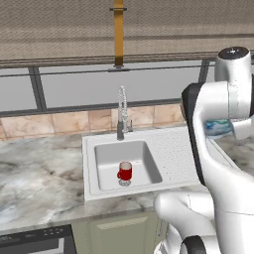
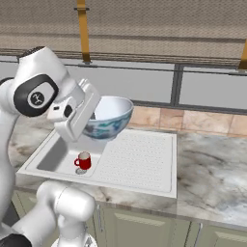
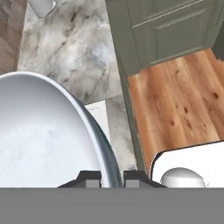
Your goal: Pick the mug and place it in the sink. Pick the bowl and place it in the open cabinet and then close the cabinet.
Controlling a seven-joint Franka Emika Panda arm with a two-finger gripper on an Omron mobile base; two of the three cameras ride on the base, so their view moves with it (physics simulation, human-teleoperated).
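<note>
Gripping the bowl (image 2: pixel 107 118) by its rim above the sink (image 2: pixel 144 161), the gripper (image 3: pixel 112 177) is needing a level, steady carry; the mug (image 1: pixel 125 171) is sitting in the basin.

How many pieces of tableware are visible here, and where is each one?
2. The mug stands in the sink basin; the bowl is held by the end effector above the sink.

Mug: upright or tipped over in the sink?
Upright. The mug stands on its base in the sink basin, opening facing up.
</note>
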